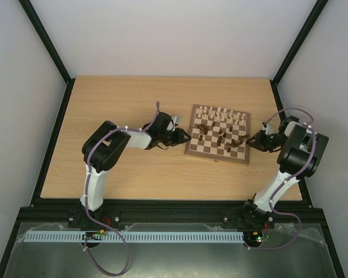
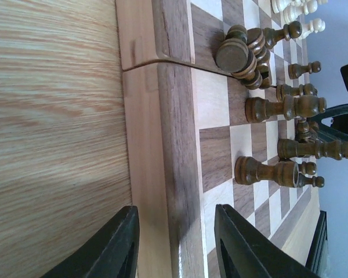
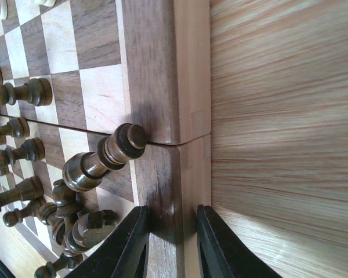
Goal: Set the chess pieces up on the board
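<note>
1. We see the board (image 1: 216, 157) flat on the table (image 1: 116, 110), toward 3 o'clock from its middle.
2. Pale pieces (image 1: 220, 112) line the board's 12 o'clock edge. Dark pieces (image 1: 221, 136) are scattered mid-board, some toppled.
3. The left gripper (image 2: 175, 217) sits at the board's 9 o'clock edge, fingers apart.
4. The right gripper (image 3: 171, 211) sits at its 3 o'clock edge, fingers narrowly apart.

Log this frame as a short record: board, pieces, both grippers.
board: flat on the table, right of centre
pale pieces: lined up along the board's far edge
dark pieces: scattered mid-board, several toppled
left gripper: at the board's left edge, jaws apart, empty
right gripper: at the board's right edge, jaws narrowly apart, empty
setup: dark side not yet arranged
</note>
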